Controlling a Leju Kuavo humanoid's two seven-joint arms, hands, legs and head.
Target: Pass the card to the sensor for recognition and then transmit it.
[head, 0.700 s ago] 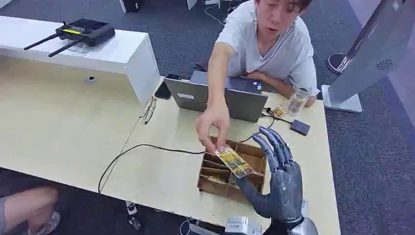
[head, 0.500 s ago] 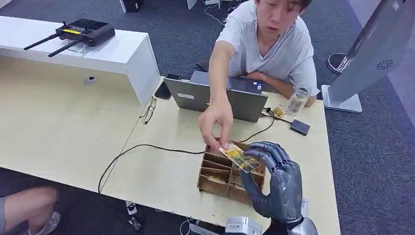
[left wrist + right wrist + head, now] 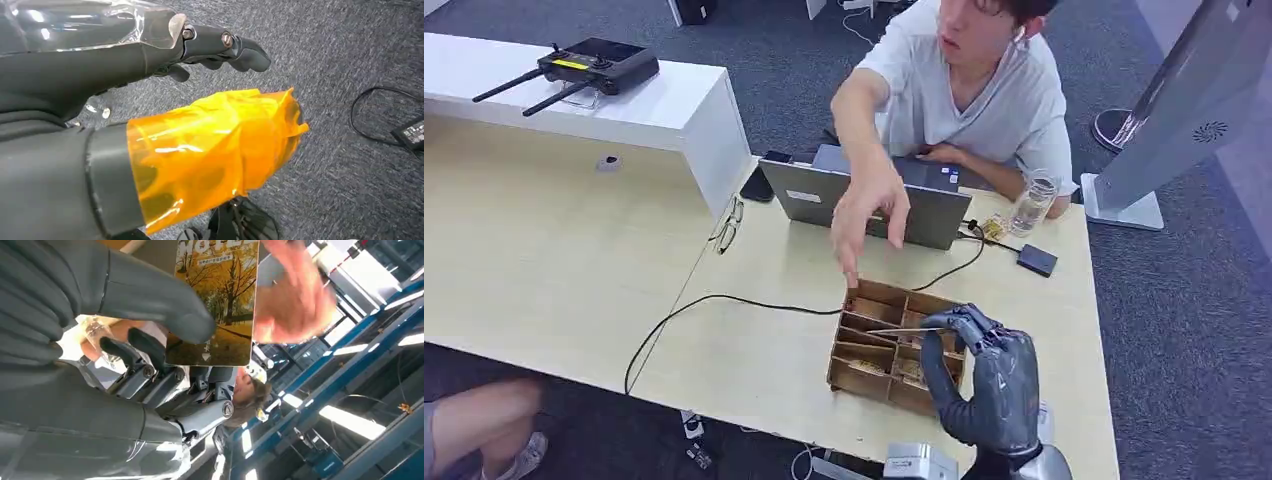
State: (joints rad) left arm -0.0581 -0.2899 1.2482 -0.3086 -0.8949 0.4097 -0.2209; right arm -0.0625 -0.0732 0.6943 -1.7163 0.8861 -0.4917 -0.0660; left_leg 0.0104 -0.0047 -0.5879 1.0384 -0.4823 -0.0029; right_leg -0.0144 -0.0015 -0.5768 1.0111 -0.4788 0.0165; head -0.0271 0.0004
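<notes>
My right hand (image 3: 986, 385) is raised over the near right part of the table, above the wooden compartment box (image 3: 864, 372). It pinches a card (image 3: 906, 329), which looks like a thin edge-on line in the head view. In the right wrist view the card (image 3: 220, 300) shows a yellow autumn-tree print, held between my thumb and fingers (image 3: 150, 292). A person's hand (image 3: 869, 212) hovers apart from the card, above the box's far edge. My left hand (image 3: 175, 100), its thumb wrapped in orange film, hangs over grey carpet and holds nothing.
A person in a grey shirt (image 3: 984, 100) sits behind a laptop (image 3: 869, 205). A small black flat device (image 3: 1036, 260), a clear bottle (image 3: 1032, 205) and a black cable (image 3: 724, 300) lie on the table. A black remote controller sits on the white shelf at far left.
The person brought the card to my open right hand, my fingers closed on it, and the person's hand let go and drew back toward the laptop.
</notes>
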